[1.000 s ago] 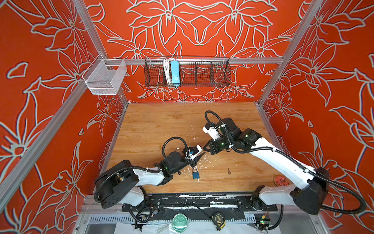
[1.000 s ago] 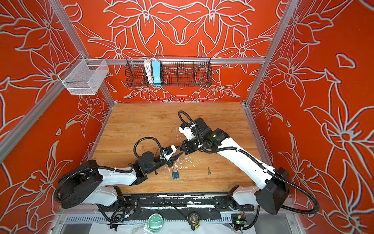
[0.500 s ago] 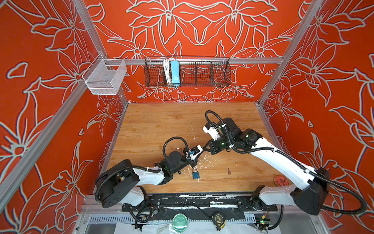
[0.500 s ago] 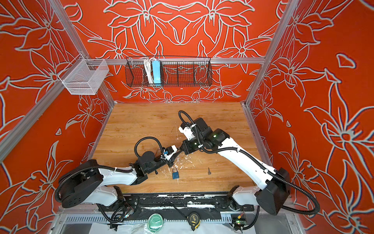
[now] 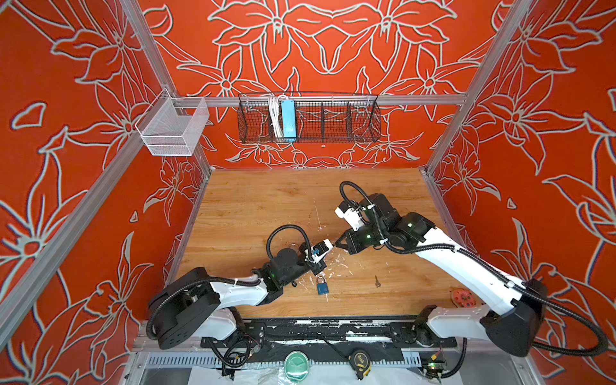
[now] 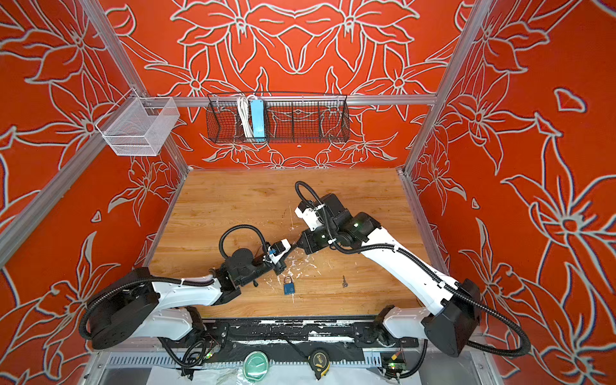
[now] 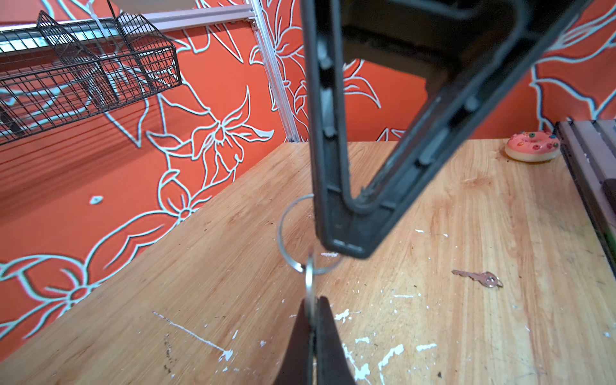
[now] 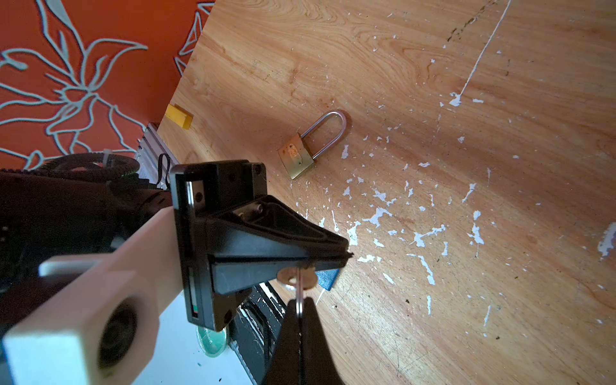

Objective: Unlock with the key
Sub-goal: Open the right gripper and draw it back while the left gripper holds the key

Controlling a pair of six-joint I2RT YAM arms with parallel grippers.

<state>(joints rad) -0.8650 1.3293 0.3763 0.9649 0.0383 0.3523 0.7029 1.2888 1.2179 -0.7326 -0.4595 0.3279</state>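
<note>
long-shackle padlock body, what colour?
Brass-gold. The long-shackle padlock shows best in the right wrist view.

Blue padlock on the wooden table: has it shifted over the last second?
No. The blue padlock lies where it did, the same gap left of the small loose metal key.

Both top views are looking steeply down from high above the near edge, taking in the whole scratched wooden counter (image 5: 266, 206), far off and nearly alike. The left wrist camera is sitting close behind the left tool (image 7: 311, 310), facing the right tool (image 7: 346, 248); the right wrist camera is looking back the opposite way. These 2 are sharing the thin metal key ring (image 7: 281, 230) and small brass key (image 8: 310, 276) between the tools.
</note>
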